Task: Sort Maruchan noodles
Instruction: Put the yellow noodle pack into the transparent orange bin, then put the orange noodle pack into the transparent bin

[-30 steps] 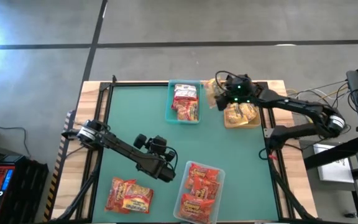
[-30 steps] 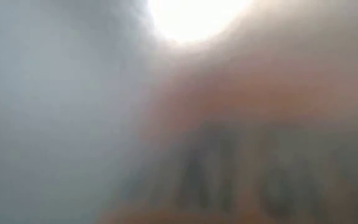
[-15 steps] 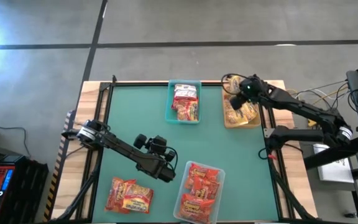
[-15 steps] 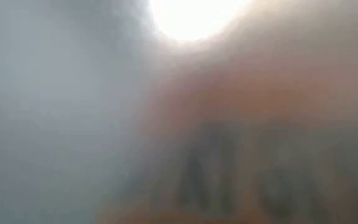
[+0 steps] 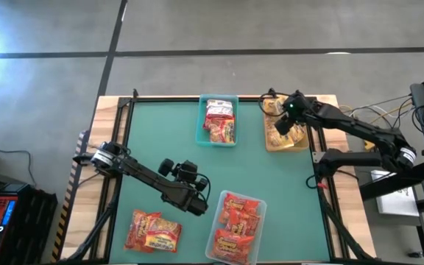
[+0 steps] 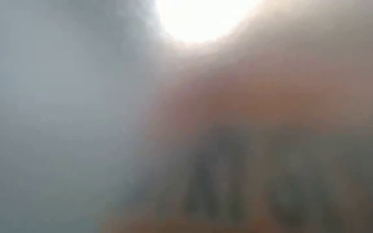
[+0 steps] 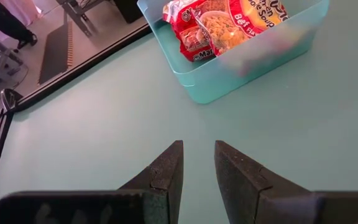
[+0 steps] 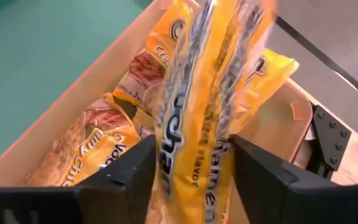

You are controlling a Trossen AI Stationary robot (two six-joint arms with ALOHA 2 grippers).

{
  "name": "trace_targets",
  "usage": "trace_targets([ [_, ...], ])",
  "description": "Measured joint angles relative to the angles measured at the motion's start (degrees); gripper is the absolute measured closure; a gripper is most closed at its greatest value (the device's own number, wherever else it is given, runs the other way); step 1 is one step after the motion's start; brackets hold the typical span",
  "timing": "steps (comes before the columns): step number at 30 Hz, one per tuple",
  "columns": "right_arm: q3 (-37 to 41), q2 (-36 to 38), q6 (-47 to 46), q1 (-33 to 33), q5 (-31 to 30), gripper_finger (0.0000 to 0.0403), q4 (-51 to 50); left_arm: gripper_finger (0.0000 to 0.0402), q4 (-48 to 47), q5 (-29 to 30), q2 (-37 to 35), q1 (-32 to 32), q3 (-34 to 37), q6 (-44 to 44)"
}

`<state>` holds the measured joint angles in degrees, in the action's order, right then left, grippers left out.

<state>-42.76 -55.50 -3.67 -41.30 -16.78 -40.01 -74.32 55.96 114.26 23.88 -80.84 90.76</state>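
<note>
My right gripper hangs over the tan bin at the far right of the table, opening to let go of a yellow noodle packet. More yellow packets lie in that bin. The teal bin at the far middle holds red-and-white packets. A clear bin at the near edge holds red-orange packets. Two more red-orange packets lie flat on the mat at near left. My left gripper waits between them and the clear bin, slightly open and holding nothing. My right gripper is letting go of the yellow packet between its two fingers, one on each flat face. The packet stands edge-on between them and sticks out past the fingertips. It is lifted clear above the yellow packets in the tan bin.
The low view is filled by a blurred orange shape close to the lens and shows nothing of the table. A black frame runs along the green mat's edges. Bare mat lies between the bins in the middle.
My right gripper has carried the yellow packet toward the table's right, from the gap between the teal and tan bins to a place over the tan bin. The left arm has kept still.
</note>
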Motion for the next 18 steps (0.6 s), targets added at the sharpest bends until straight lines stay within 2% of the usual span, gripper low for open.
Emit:
trace_targets([
  [5,-0.7,1.3,-0.2,0.0,0.1,0.0179,-0.3,0.0326,0.2,0.0,0.0,0.0,0.0,0.0],
  [10,-3.3,2.0,-3.5,0.0,2.0,0.0168,-0.1,0.0326,0.8,0.0,0.0,0.0,0.0,0.0],
  [12,-4.2,2.5,-4.2,0.0,9.0,0.0168,1.6,0.0326,1.4,-0.8,0.0,-0.1,0.0,0.0],
  [15,-4.1,3.2,-4.7,0.6,24.1,0.0171,8.6,0.0326,2.8,-4.5,0.0,-0.3,-0.3,-0.8],
  [18,-2.9,3.4,-7.2,2.8,35.6,0.0172,17.5,0.0326,5.6,-9.4,0.0,-0.3,-2.5,-6.8],
])
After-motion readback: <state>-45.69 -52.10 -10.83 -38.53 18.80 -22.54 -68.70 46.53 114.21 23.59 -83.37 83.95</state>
